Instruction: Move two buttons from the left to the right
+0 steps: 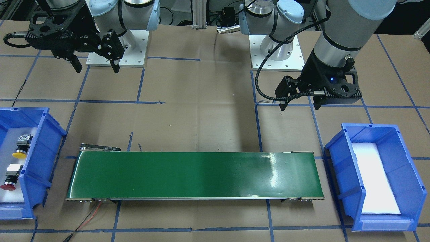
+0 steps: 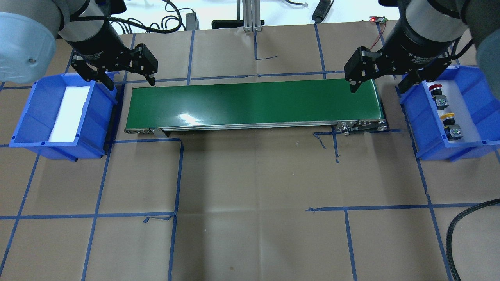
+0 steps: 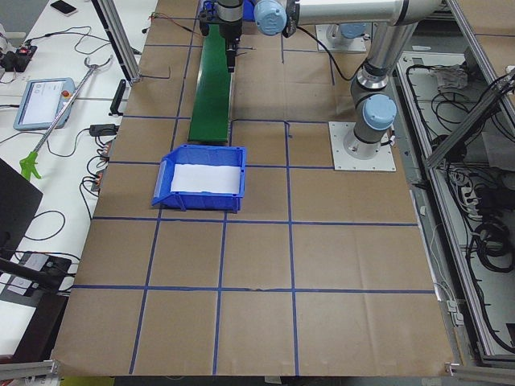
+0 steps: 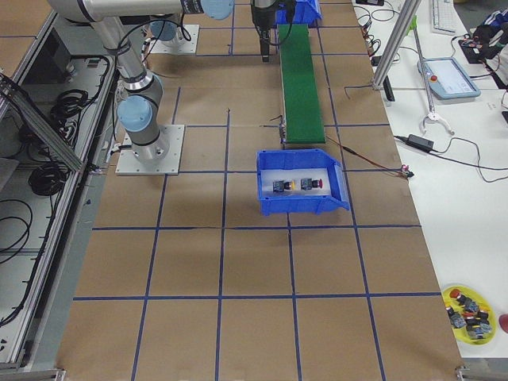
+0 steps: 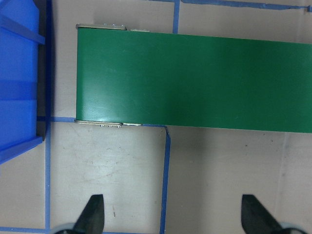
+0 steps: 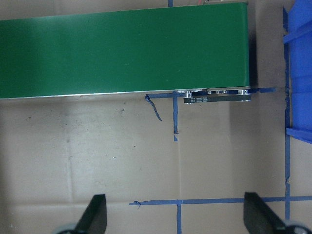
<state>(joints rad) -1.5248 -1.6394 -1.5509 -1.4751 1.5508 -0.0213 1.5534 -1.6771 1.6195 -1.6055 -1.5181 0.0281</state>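
Overhead exterior view has both of the task's things on the robot's right side: the red button (image 2: 438, 95) and the yellow button (image 2: 450, 125) lie on their sides on the white floor of the right bin (image 2: 414, 113), a blue open-topped box just beyond the right end of the green belt (image 2: 254, 103). The 2 buttons sit apart from each other in a row, red farther from the robot and yellow nearer, each with its cap pointing away from the robot and its grey block toward it. The right fingers (image 2: 352, 80) are spread wide with nothing between them, hanging in the air near that end of the belt and touching neither bin nor button. The left fingers (image 2: 149, 74) are likewise spread wide and hold nothing, raised by the belt's other end beside the left bin (image 2: 35, 101), which holds a white liner (image 2: 68, 113). Both wrist views agree: 2 dark fingertips stand far apart at the lower edge of each, over bare brown paper on the bench (image 2: 254, 187), with the belt lying beyond them. Blue tape lines (image 2: 177, 175) cross the bench in a grid. From the front-facing camera the red button (image 1: 11, 178) and yellow button (image 1: 22, 146) show clearly inside the bin.
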